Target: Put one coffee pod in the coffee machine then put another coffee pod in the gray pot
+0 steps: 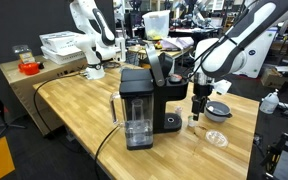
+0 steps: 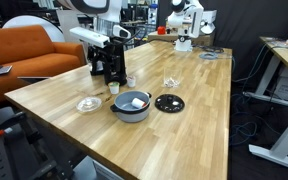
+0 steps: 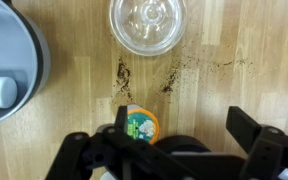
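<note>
Hovering over the wooden table (image 3: 244, 90), the gripper (image 3: 169, 150) holds its jaws spread wide. 1 coffee pod (image 3: 139, 125) stands on the wood between them, near the gray pot (image 3: 34, 50) and a clear glass dish (image 3: 147, 22). In an exterior view, the coffee machine (image 1: 136, 105) stands close by.

The wooden table (image 2: 209, 110) bears a coffee machine (image 1: 139, 95), gray pot (image 2: 124, 113), black lid (image 2: 169, 102) and coffee pod (image 3: 140, 126).

The wooden tabletop (image 1: 84, 115) carries a clear glass dish (image 3: 144, 25) and a black round lid (image 2: 169, 102), set apart. Dark stains (image 3: 122, 72) mark the wood near the dish. An orange sofa (image 2: 24, 50) stands beside the tabletop.
</note>
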You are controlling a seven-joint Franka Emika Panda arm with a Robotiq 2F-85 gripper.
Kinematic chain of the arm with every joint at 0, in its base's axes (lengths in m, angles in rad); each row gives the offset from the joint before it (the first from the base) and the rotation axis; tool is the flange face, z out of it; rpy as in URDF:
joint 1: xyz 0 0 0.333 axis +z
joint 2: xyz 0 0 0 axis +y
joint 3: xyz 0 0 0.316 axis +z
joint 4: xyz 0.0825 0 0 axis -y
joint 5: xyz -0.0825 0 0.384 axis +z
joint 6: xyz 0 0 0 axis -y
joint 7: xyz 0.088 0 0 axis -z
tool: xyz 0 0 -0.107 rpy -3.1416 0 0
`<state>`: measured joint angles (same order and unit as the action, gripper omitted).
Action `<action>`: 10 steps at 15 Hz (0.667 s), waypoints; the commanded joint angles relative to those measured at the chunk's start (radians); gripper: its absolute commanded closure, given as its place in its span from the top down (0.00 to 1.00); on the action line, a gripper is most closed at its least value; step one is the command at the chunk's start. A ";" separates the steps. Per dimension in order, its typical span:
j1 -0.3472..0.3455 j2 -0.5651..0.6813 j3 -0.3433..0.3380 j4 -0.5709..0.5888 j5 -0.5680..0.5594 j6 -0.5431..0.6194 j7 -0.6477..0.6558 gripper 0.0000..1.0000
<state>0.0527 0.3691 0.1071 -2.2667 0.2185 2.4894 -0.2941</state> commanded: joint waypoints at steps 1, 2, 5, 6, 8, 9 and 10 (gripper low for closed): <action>-0.017 0.043 0.011 0.053 -0.037 -0.041 0.019 1.00; -0.014 0.051 0.008 0.060 -0.050 -0.045 0.024 1.00; -0.011 0.069 0.006 0.071 -0.070 -0.054 0.038 1.00; -0.008 0.074 0.000 0.069 -0.080 -0.054 0.049 1.00; 0.002 0.081 -0.013 0.065 -0.116 -0.050 0.084 1.00; 0.002 0.085 -0.015 0.064 -0.125 -0.042 0.098 1.00; 0.002 0.090 -0.016 0.064 -0.134 -0.038 0.108 1.00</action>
<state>0.0521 0.4439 0.0999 -2.2175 0.1226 2.4643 -0.2281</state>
